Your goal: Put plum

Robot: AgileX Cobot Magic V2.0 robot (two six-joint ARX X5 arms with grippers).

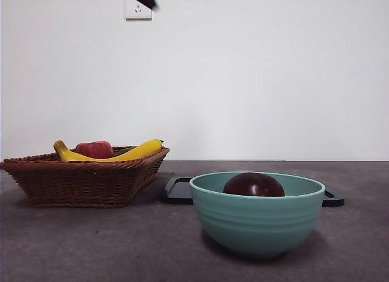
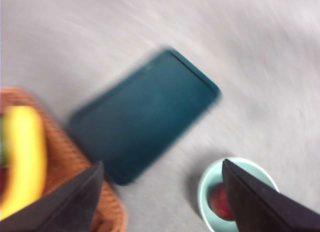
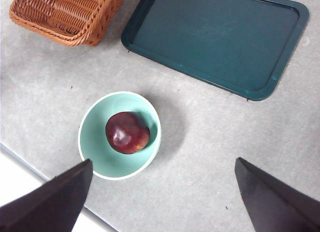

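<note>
We are seeing the round, glossy, dark maroon plum (image 3: 127,132) sitting inside the pale green ribbed bowl (image 1: 258,224) on the grey counter (image 1: 91,245), near the dark teal rectangular tray (image 3: 220,37) and the brown woven wicker basket (image 1: 79,182). Our left gripper (image 2: 160,197) and right gripper (image 3: 162,192) are both hanging high with jaws spread wide, holding nothing. We are judging little risk: a careless descent could tip the bowl. The front view is hiding the tray's floor; the right wrist view is showing it bare
</note>
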